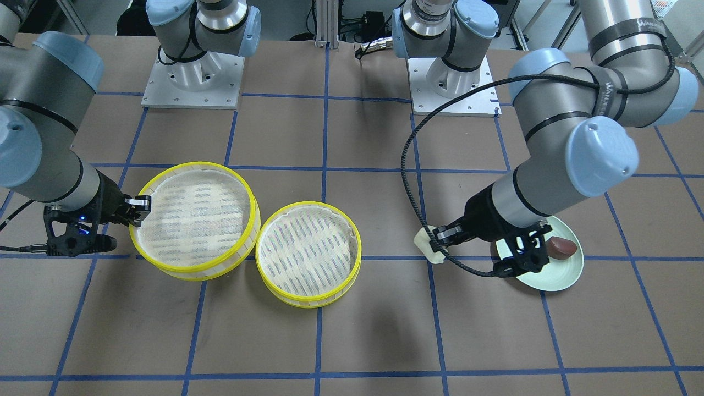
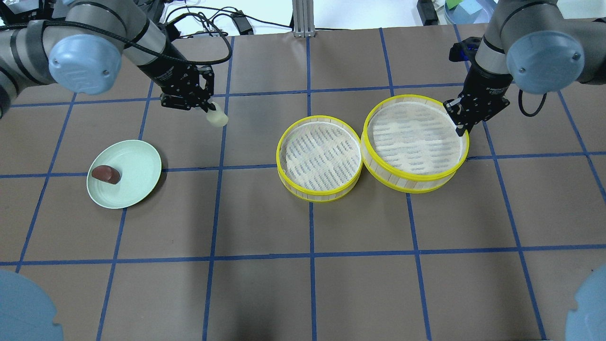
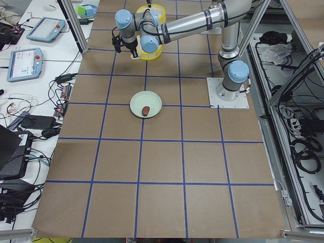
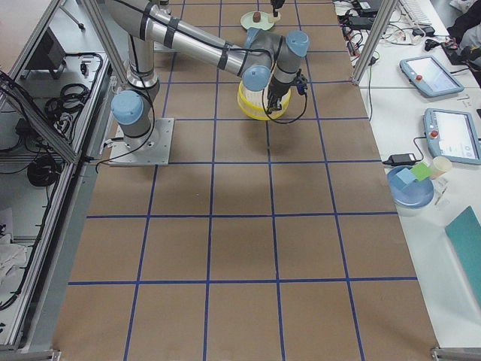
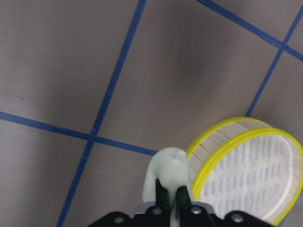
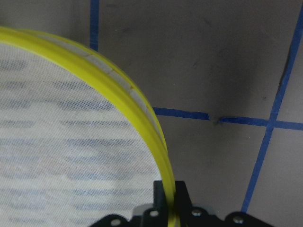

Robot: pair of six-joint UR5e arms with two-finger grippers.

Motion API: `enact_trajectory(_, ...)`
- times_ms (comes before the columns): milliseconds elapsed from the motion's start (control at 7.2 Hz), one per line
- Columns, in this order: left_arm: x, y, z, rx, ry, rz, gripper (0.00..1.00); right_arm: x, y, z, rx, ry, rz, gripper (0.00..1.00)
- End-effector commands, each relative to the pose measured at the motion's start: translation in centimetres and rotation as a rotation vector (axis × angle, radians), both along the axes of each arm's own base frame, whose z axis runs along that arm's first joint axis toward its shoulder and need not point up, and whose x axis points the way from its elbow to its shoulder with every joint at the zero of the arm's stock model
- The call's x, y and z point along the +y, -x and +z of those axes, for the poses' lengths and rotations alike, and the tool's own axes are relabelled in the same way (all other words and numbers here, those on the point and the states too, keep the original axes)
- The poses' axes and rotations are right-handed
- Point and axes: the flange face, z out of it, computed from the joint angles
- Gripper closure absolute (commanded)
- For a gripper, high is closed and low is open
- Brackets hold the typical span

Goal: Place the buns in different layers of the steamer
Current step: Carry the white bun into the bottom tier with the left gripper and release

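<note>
Your left gripper (image 2: pixel 209 108) has its two fingers closed on one end of the cream bun (image 2: pixel 218 117), and most of the bun sticks out past the fingertips. It hangs above bare table, not touching it. Your right gripper (image 2: pixel 461 127) has its fingers nearly together, one inside and one outside the yellow rim of the right tray (image 2: pixel 415 142), at the side of the tray away from the other tray. In the right wrist view you see the rim pass between the two fingers. The middle tray (image 2: pixel 319 158) stands just beside the right tray, and their rims meet or slightly overlap; you cannot tell from these views whether the held tray is lifted. Between the cream bun and the middle tray there is a wide open stretch of table, so the bun is well apart from both trays. The brown bun (image 2: pixel 105 174) lies on the green plate (image 2: pixel 139 187), near its outer edge, on the other side of the left gripper from the trays and apart from it. The table (image 2: pixel 265 284) is brown and flat, divided in squares by blue tape lines (image 2: pixel 310 255), with much room in front of the trays.
</note>
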Motion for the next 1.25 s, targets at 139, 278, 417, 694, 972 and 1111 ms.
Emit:
enact_trajectory(139, 1.5, 7.9, -3.7, 0.181, 0.047, -0.005, 1.00, 0.0, -0.1, 0.0, 0.000, 0.001, 0.001, 1.00)
enact_trajectory(278, 1.8, 8.9, -5.9, 0.184, 0.075, -0.020, 1.00, 0.0, -0.1, 0.0, 0.000, 0.001, 0.001, 1.00)
enact_trajectory(417, 2.1, 10.3, -7.1, 0.187, 0.071, -0.044, 1.00, 0.0, 0.0, 0.0, 0.001, 0.000, -0.001, 1.00)
enact_trajectory(694, 3.6, 14.6, -8.3, 0.210, 0.042, -0.089, 0.84, 0.0, -0.1, 0.0, 0.000, -0.002, 0.000, 1.00)
enact_trajectory(972, 3.7, 15.0, -8.3, 0.203, 0.059, -0.098, 0.00, 0.0, -0.1, 0.0, 0.000, -0.002, 0.000, 1.00)
enact_trajectory(1111, 3.5, 14.9, -8.0, 0.205, 0.070, -0.105, 0.00, 0.1, -0.1, -0.1, -0.002, -0.003, 0.000, 1.00)
